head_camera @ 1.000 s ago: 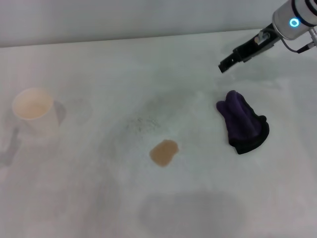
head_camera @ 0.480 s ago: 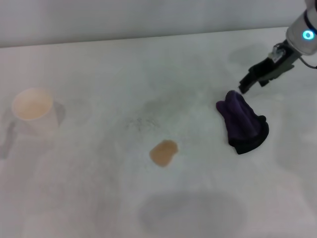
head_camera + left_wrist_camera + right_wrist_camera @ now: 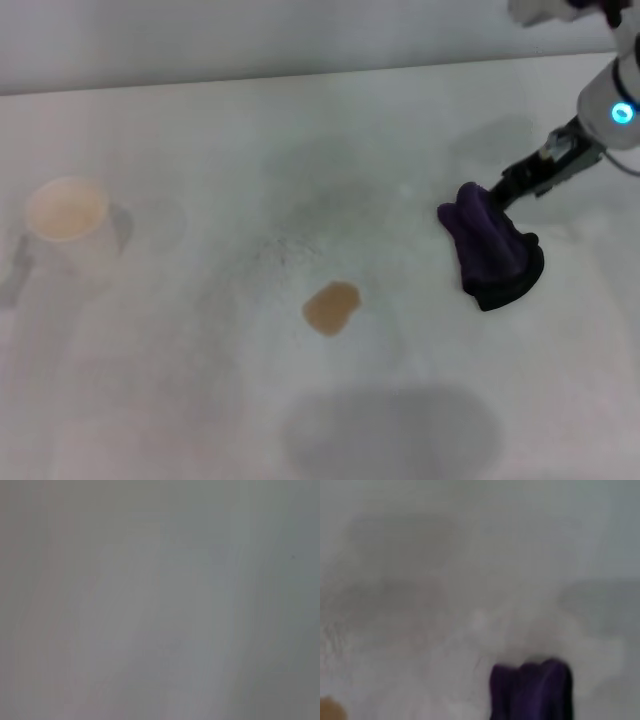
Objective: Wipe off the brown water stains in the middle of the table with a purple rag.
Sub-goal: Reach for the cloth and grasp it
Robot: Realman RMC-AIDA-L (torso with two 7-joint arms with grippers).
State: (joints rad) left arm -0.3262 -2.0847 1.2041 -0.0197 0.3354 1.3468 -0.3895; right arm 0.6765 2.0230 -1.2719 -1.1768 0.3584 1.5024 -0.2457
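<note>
The tan, rounded brown water stains (image 3: 331,307) sit unwiped mid-way across the white flat surface (image 3: 180,400). The bunched dark purple rag (image 3: 490,247) lies well to their right. The right gripper (image 3: 497,195) touches its far end; its fingers are partly spread.

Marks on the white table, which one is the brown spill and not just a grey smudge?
The small rounded tan blotch on the white table, between the paper cup and the purple rag. The faint speckled grey smudge just beyond it has no colour.

Bare white table (image 3: 200,150), plain test bench.
</note>
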